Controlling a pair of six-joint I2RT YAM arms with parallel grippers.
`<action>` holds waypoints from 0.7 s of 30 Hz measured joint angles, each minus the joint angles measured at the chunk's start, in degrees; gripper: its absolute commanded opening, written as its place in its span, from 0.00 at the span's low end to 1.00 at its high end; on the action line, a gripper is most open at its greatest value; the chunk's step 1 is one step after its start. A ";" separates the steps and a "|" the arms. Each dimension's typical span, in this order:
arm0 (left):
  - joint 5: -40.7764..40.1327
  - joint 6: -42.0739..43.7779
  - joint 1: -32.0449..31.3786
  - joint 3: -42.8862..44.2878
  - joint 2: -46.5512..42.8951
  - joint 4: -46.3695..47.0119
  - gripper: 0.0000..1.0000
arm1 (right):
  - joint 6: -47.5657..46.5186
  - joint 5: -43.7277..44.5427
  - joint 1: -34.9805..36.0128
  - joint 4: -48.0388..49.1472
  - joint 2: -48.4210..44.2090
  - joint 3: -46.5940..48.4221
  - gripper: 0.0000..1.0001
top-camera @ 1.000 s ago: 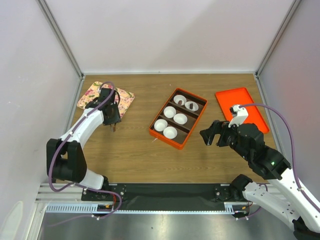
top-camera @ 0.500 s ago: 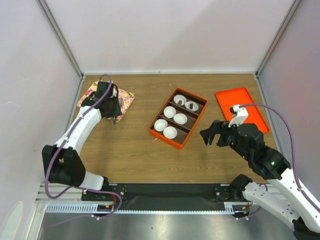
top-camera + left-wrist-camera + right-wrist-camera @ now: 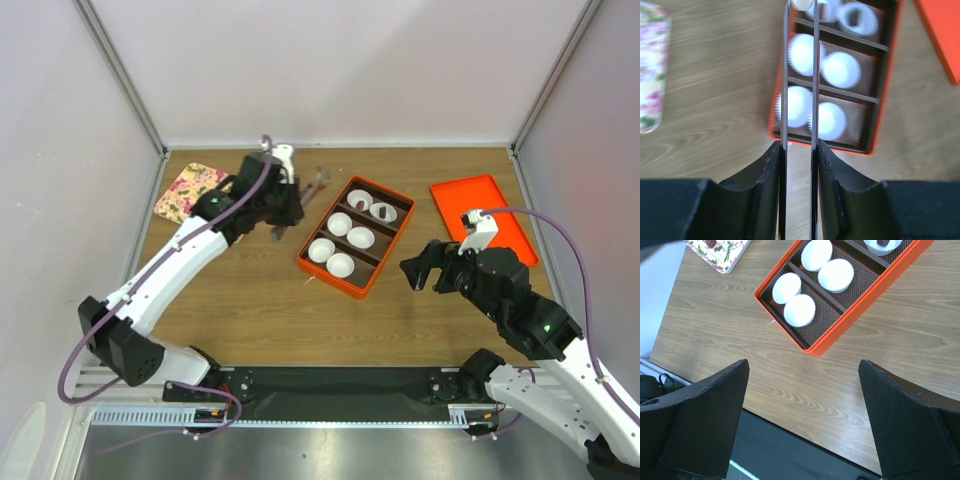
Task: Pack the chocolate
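One pale chocolate bite [image 3: 801, 4], surely light and crushable, sits nipped across its sides in thin metal tweezers [image 3: 785, 75] the left claw [image 3: 799, 147] clamps; right claw [image 3: 802, 365] gapes.

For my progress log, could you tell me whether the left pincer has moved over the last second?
Yes. The left pincer, shut on tweezers, swung right in the top view, away from the floral tray toward the orange box.

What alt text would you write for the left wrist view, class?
The left gripper holds thin tongs whose tips pinch a pale piece, probably chocolate, over an orange box of white cups. A floral tray lies at the left edge on the wooden table.
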 measured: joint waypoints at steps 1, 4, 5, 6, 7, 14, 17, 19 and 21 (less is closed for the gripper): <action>-0.02 -0.17 -1.81 0.57 0.68 0.11 0.28 | 0.04 0.00 0.00 -0.02 -0.11 0.00 0.97; -0.15 -0.74 -7.02 2.03 3.58 1.09 0.27 | 0.07 0.02 0.00 -0.04 -0.50 0.00 0.97; -0.37 -0.98 -8.59 2.38 4.74 1.44 0.27 | 0.07 0.04 0.00 -0.07 -0.63 0.00 0.97; -0.72 -1.14 -10.03 2.82 6.01 1.44 0.27 | 0.07 0.07 0.00 -0.09 -0.76 0.00 0.97; -1.22 -1.22 -11.47 3.17 7.26 1.44 0.27 | 0.07 0.09 0.00 -0.11 -0.83 0.00 0.97; -5.05 -2.82 -18.84 3.93 12.83 -1.05 0.27 | 0.07 0.61 0.00 -0.83 -1.03 0.00 0.97; -5.92 -3.58 -20.44 3.39 12.90 -1.20 0.27 | 0.09 0.66 0.00 -0.96 -1.31 0.00 0.97; -6.14 -3.91 -20.74 2.56 12.90 -0.81 0.28 | 0.09 0.66 0.00 -0.96 -1.49 0.00 0.97; -6.34 -4.07 -20.74 1.81 12.90 -0.87 0.28 | 0.15 0.66 -0.04 -0.96 -1.55 0.00 0.97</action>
